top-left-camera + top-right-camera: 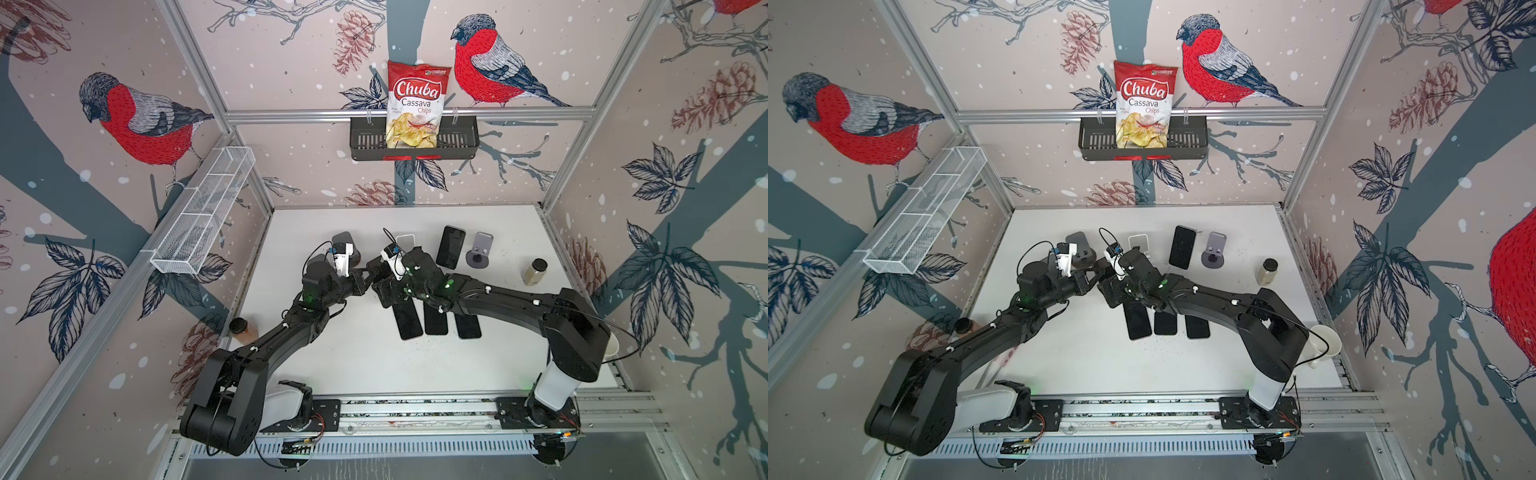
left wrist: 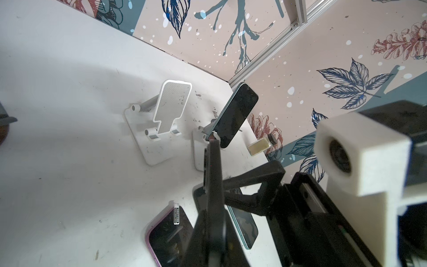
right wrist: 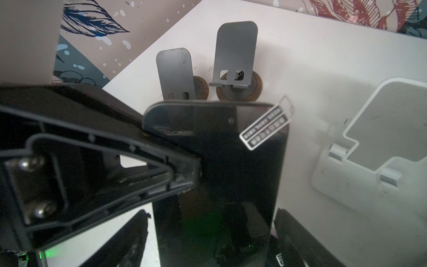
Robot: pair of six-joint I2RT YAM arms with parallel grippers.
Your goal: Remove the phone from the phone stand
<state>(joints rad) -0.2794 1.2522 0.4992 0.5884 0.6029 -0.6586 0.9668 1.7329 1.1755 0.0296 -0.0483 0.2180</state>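
Left wrist view shows the phone (image 2: 235, 113) leaning screen-out on its white phone stand (image 2: 196, 149), with an empty white stand (image 2: 166, 108) just beside it and a small jar (image 2: 261, 145) further off. The left gripper (image 2: 213, 144) has its jaws closed on something thin. In this view its tip lines up with the phone's lower corner. Both top views, though, place the left gripper (image 1: 369, 270) near the middle of the table (image 1: 332, 365), apart from the phone (image 1: 451, 248), which stands toward the back with the right arm's wrist between the two. A grey stand (image 1: 480, 249) sits just beside the phone. The right gripper (image 1: 383, 287) hangs just beside the left one, over the far end of a stickered phone (image 3: 242, 180) that lies flat on the table. Right wrist view shows its jaws wide open and a finger reaching across that flat screen, though whether the finger touches the glass cannot be told. A second flat phone (image 1: 435, 324) and a third flat phone (image 1: 467, 326) lie alongside, partly under the right arm.
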